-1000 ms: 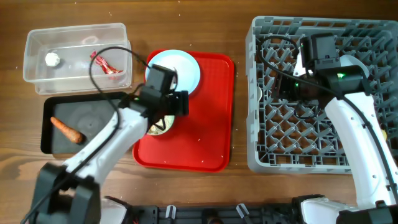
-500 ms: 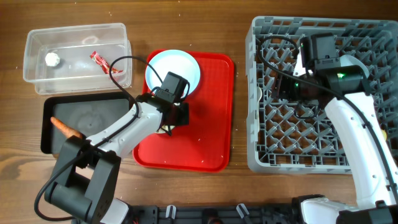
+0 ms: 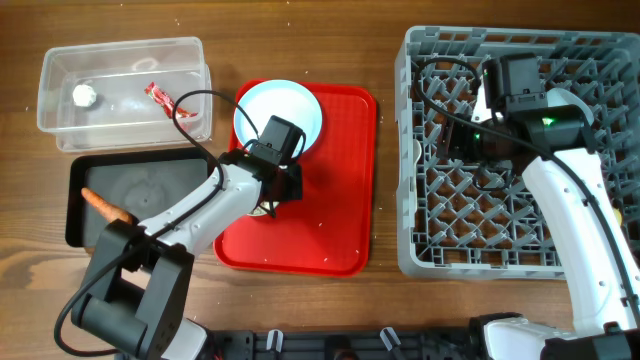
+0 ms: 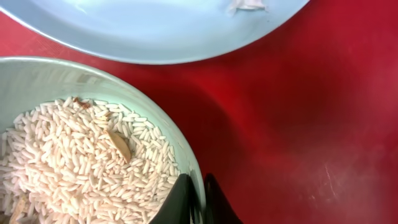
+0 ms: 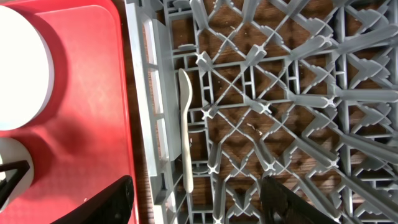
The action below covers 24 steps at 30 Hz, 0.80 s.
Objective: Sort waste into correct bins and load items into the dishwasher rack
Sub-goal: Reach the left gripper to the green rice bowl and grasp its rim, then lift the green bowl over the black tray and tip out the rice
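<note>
The left gripper's [image 4: 196, 186] fingers pinch the rim of the rice bowl [image 4: 81, 155], which sits on the red tray [image 4: 298, 124] just beside one pale blue plate [image 4: 155, 25]. Both dishes are cut off, and overhead the arm hides most of the bowl. The right gripper's [image 5: 198, 185] fingers stand wide apart above the dishwasher rack [image 5: 149, 93], where one pale utensil [image 5: 185, 124] lies.

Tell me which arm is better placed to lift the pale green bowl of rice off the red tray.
Left. The left gripper pinches the rim of the pale green bowl of rice on the red plastic tray, while the right gripper hangs open over the grey dishwasher rack.
</note>
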{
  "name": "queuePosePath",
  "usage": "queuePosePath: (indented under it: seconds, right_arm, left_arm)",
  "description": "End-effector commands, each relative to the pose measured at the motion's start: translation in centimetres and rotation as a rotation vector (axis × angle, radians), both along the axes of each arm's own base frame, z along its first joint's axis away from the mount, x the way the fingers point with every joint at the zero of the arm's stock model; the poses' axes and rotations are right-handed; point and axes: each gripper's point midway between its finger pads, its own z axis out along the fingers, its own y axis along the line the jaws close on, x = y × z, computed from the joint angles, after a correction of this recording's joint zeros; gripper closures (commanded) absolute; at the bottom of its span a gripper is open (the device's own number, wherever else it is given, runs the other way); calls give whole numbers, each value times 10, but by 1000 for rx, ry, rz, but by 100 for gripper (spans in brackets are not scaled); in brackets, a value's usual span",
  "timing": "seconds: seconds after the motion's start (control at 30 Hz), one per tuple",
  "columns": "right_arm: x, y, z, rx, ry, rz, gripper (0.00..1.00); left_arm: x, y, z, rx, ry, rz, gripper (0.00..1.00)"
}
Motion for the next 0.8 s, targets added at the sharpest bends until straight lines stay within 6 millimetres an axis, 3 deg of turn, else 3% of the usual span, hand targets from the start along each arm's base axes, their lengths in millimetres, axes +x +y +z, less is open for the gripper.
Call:
queuePosePath:
  seconds: [0.0,0.27,0.57,0.77]
  right_arm:
    - [0,1,1,1,-4,19,33]
    - [0,0,1,-1,-3,17,35]
    - [-2,0,1,-3,3,18,35]
    - [-2,0,1,-3,3,17,35]
  left_arm:
    - [-9,1,-11,-4,48,19,96]
    - [-8,1,36,-12,31,20,96]
    - [-5,8,56,-10,39,43,96]
    - [7,46,86,-59,-17,166,96]
